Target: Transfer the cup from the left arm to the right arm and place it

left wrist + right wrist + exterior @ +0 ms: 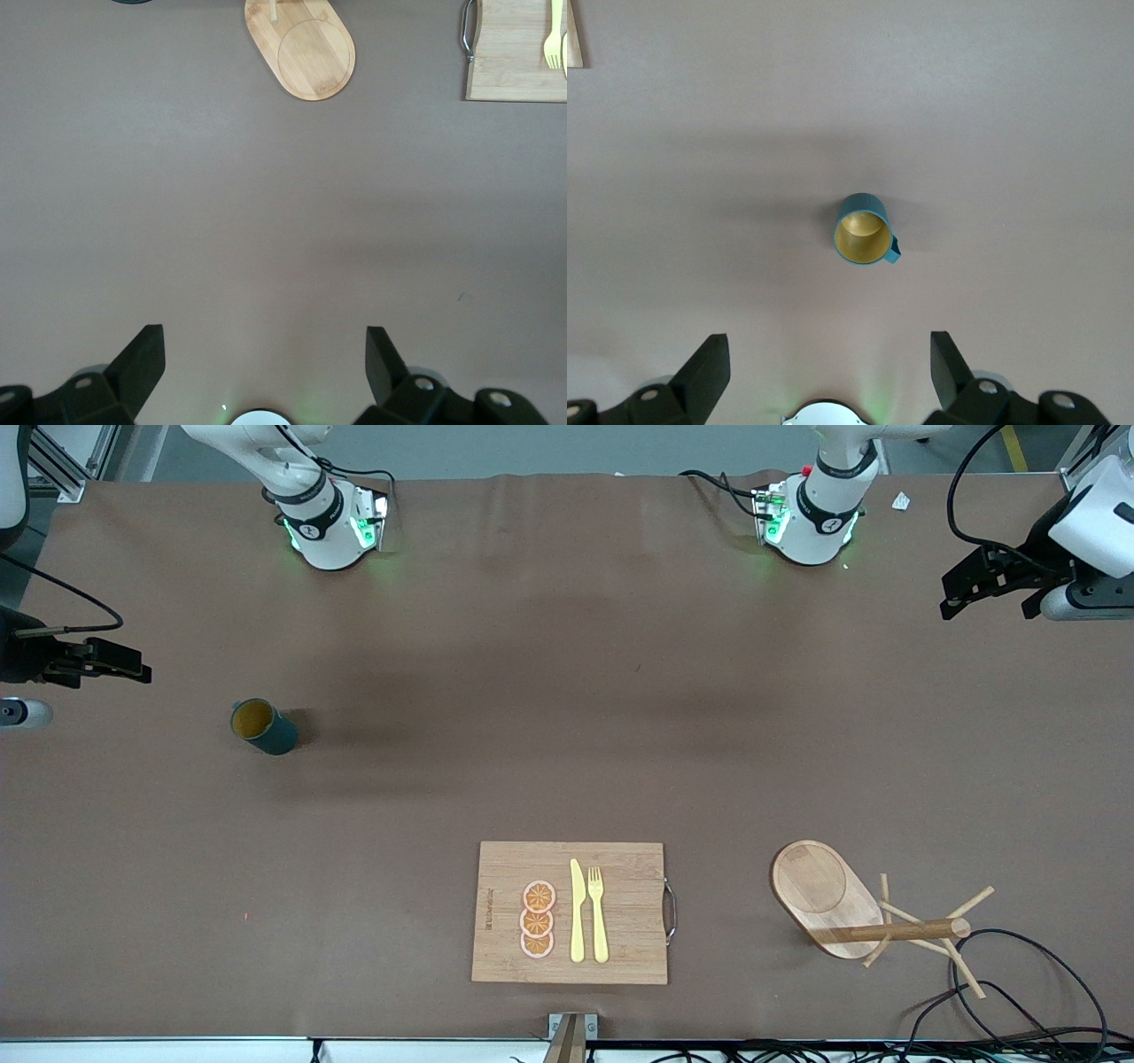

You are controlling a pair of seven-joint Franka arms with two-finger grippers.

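The cup (pixel 263 726), dark teal with a yellow-brown inside, stands upright on the brown table toward the right arm's end. In the right wrist view the cup (pixel 862 232) shows from above, handle to one side, well clear of the fingers. My right gripper (pixel 133 666) hangs high at the right arm's end of the table, open and empty (pixel 830 354). My left gripper (pixel 985 607) hangs high at the left arm's end, open and empty (pixel 266 354), over bare table.
A wooden cutting board (pixel 620 868) with orange slices, a yellow knife and a fork lies near the front camera. A wooden peg rack (pixel 850 908) stands upright beside it, toward the left arm's end; its base also shows in the left wrist view (pixel 306 49). Cables lie at that front corner.
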